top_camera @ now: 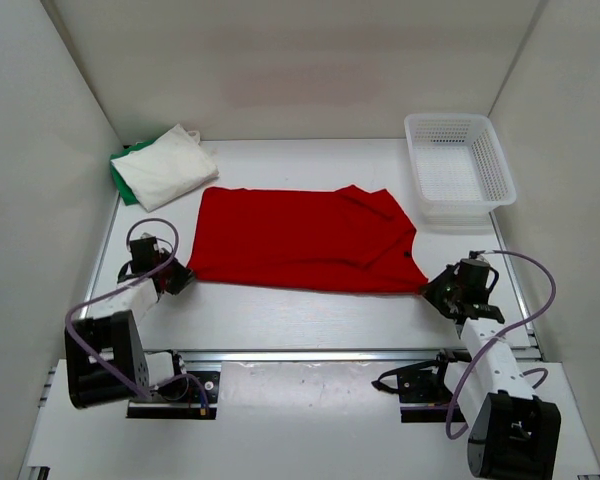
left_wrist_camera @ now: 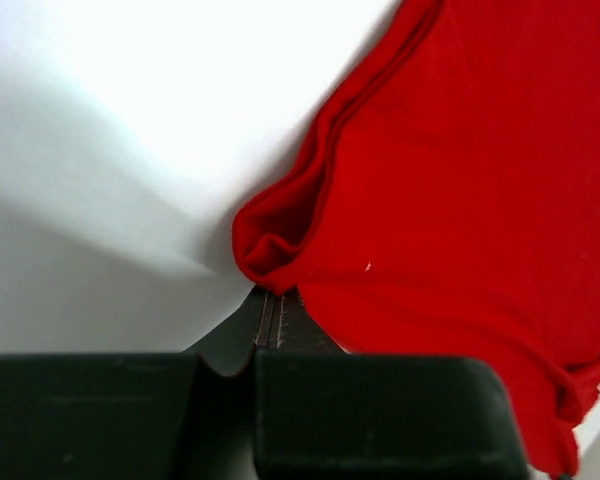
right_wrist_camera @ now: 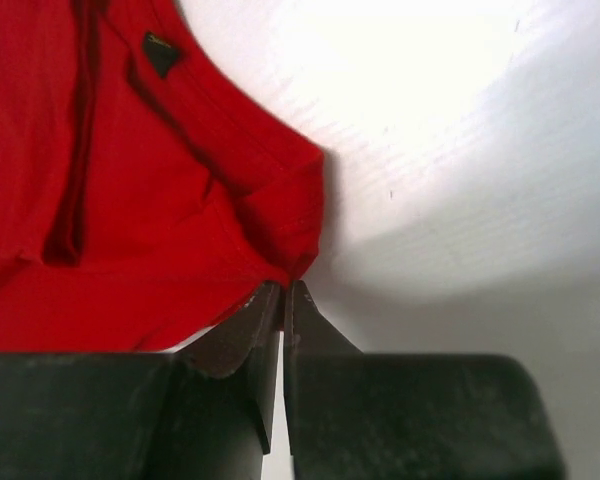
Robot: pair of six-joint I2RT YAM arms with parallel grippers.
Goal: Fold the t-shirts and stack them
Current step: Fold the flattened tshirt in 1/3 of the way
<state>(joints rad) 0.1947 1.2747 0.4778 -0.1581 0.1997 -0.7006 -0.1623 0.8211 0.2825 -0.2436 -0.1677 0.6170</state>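
The red t-shirt [top_camera: 300,240] lies spread flat across the middle of the table, its sleeves folded in at the right. My left gripper [top_camera: 183,278] is shut on its near left corner, seen bunched at the fingertips in the left wrist view [left_wrist_camera: 273,300]. My right gripper [top_camera: 430,287] is shut on its near right corner, which also shows in the right wrist view [right_wrist_camera: 285,290]. The white t-shirt [top_camera: 165,165] lies folded on the green t-shirt [top_camera: 120,182] at the back left.
A white mesh basket [top_camera: 500,170] stands at the back right, beside the red shirt's far right corner. White walls close in the table on the left, back and right. The arm bases sit along the near rail.
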